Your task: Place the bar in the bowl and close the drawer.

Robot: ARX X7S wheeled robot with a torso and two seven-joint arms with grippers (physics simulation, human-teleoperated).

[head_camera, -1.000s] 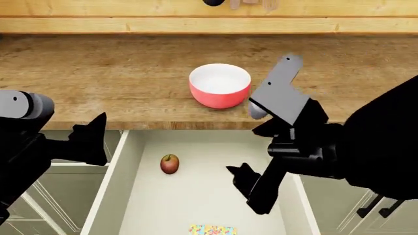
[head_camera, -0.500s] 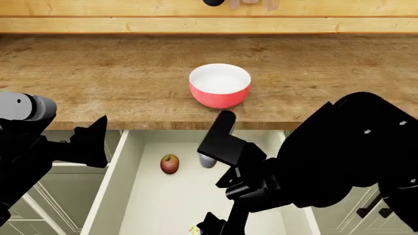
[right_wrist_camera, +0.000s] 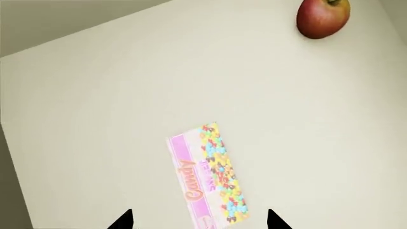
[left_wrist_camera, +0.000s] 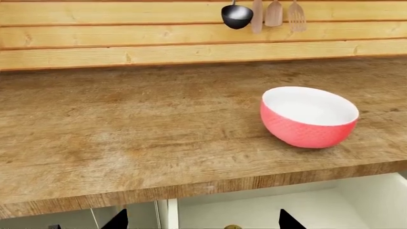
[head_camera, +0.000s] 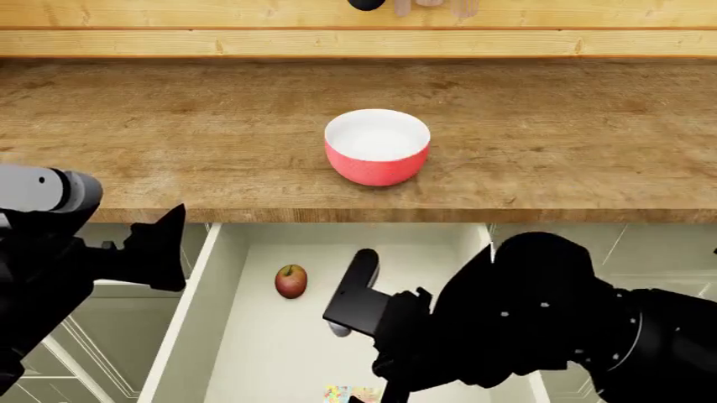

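Observation:
The bar [right_wrist_camera: 207,174] lies flat on the white floor of the open drawer [right_wrist_camera: 127,95], purple band and confetti dots up. In the head view only its edge [head_camera: 348,393] shows at the bottom, below my right arm [head_camera: 526,327]. My right gripper [right_wrist_camera: 198,222] is open above the bar, one fingertip on each side of its near end. The coral-red bowl [head_camera: 378,147] stands empty on the wooden counter [head_camera: 168,126]; it also shows in the left wrist view [left_wrist_camera: 310,117]. My left gripper [left_wrist_camera: 200,224] is open and empty, beside the drawer's left wall [head_camera: 196,319].
A red-yellow apple [head_camera: 290,281] sits in the drawer behind the bar and shows in the right wrist view [right_wrist_camera: 323,16]. Kitchen utensils [left_wrist_camera: 237,14] hang on the wooden back wall. Narrower sage-green drawer fronts [head_camera: 101,336] are at the lower left.
My right arm has swung from the counter edge near the bowl down and forward into the drawer, over the bar. The left arm has barely moved.

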